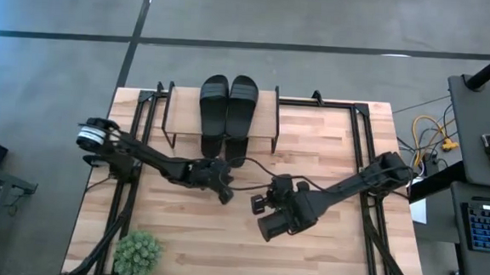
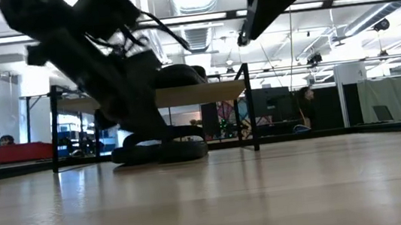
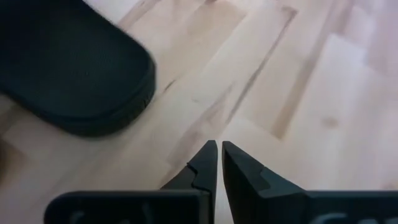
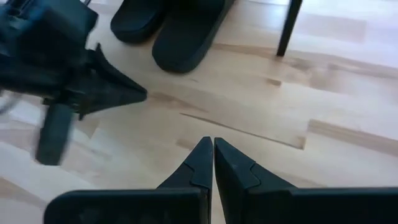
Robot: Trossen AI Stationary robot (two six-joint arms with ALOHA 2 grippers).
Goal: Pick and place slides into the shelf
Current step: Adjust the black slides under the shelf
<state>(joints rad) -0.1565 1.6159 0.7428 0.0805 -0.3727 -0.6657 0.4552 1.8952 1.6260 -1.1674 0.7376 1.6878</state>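
Observation:
Two black slides [image 1: 228, 101] lie side by side on the top board of the shelf [image 1: 183, 108] at the table's far edge. Two more slides [image 4: 180, 31] rest sole-down on the table under the board, their near ends sticking out [image 1: 225, 149]. My left gripper [image 1: 225, 196] hovers shut just in front of those ends, with one slide's end [image 3: 74, 68] showing beside it and nothing between its fingers [image 3: 219, 146]. My right gripper [image 4: 212, 142] is shut and empty, raised over the table's middle [image 1: 260, 204], pointing toward the shelf and the left gripper [image 4: 134, 94].
A small green potted plant [image 1: 138, 252] stands at the near left corner. A dark cable [image 1: 256, 165] runs across the table between the arms. A black shelf leg [image 4: 289, 25] stands right of the lower slides. Bare wood lies near and to the right.

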